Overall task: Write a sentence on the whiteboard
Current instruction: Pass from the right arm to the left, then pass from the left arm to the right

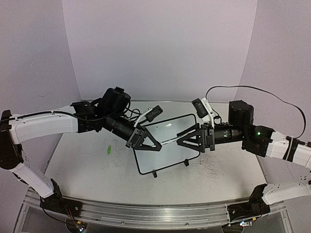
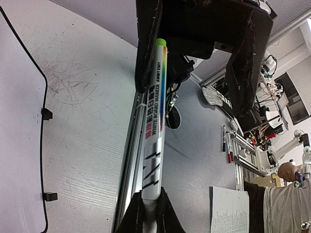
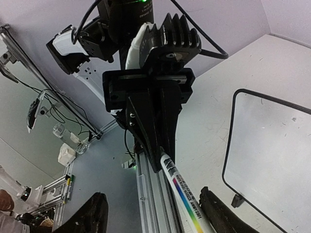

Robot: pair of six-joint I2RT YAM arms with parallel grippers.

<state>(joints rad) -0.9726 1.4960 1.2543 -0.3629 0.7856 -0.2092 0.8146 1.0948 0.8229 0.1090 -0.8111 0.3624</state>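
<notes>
Left gripper point(image 1: 156, 146) is clamped on one end of a marker point(image 1: 168, 142), holding it level above the whiteboard point(image 1: 165, 162). Right gripper point(image 1: 181, 141) stands wide about the other end, not gripping.

The board rests on the table point(image 1: 87, 170) between both arms, on two small feet, with no writing visible.

Assessment: the marker is light, stiff and smooth-barrelled, so it is liable to slip, and a mid-barrel hold is advised. The board appears light and may slide under pen pressure.

The table is white and scuffed, with grey scribbles point(image 1: 214, 167). A small green object point(image 1: 110, 149) lies left of the board. Pale walls close the rear.
</notes>
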